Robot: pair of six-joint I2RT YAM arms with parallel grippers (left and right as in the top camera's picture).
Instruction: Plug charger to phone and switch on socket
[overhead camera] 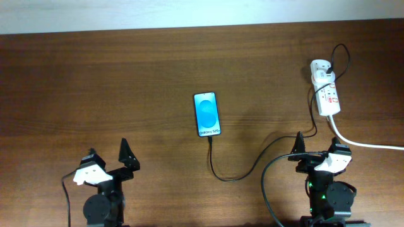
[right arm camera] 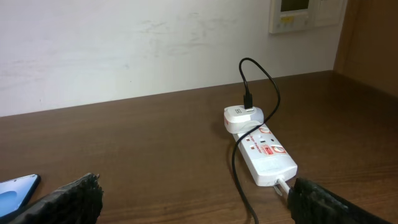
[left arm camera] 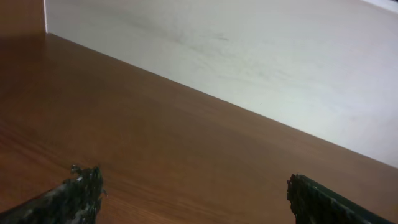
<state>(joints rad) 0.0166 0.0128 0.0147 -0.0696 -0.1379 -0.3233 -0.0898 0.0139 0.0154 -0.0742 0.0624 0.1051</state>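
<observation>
The phone [overhead camera: 207, 114] lies flat mid-counter, blue screen up, dark text at the end nearer the arms. The charger [overhead camera: 230, 179], a thin black cable, meets that near end. It loops toward the robot, then runs right and up past the right arm to the white plug adapter [overhead camera: 320, 68]. Whether the tip is fully seated in the phone can't be told from overhead. The adapter sits in the far end of the socket [overhead camera: 328, 94], far right of the counter [overhead camera: 126, 75]. A thick white cord [overhead camera: 360, 142] leaves its near end toward the right edge. The switch position is too small to read.

The left pincer [overhead camera: 108, 151] is near the front edge, left of the phone and well apart from it. It's spread wide, holding nothing and touching nothing. The right pincer [overhead camera: 317, 146] is also released wide and empty. It sits just short of the socket's near end, w/ the cable passing beside it.

Right wrist view adds detail overhead lacks: the pincer [right arm camera: 196, 202] w/ dark fingers [right arm camera: 68, 199] at both lower corners, and the socket [right arm camera: 267, 152] w/ red marks. It also shows the adapter [right arm camera: 244, 118] w/ the cable [right arm camera: 236, 168] arching up out of it, and a corner of the phone [right arm camera: 15, 190] at far left.

Left wrist view shows only its open pincer [left arm camera: 193, 199], bare counter and a pale wall [left arm camera: 280, 62]; no task things.
</observation>
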